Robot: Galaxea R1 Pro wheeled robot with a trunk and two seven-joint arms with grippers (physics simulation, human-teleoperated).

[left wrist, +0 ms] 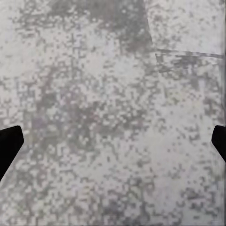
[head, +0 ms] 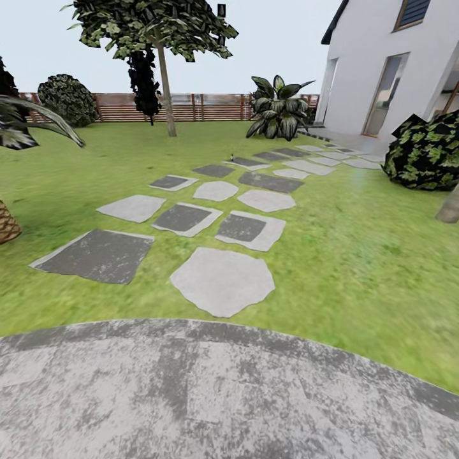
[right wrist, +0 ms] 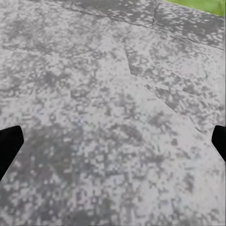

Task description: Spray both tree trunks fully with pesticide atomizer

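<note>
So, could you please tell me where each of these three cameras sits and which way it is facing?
Head view: on the robot's head, looking forward and down over grey paving, lawn, stepping stones, a tree and the house.
Left wrist view: near the left gripper, facing down at mottled paving; dark fingertips at both edges.
Right wrist view: near the right gripper, angled over paving towards a grass strip; fingertips likewise.
Shared: both wrist views show the grey paving.
</note>
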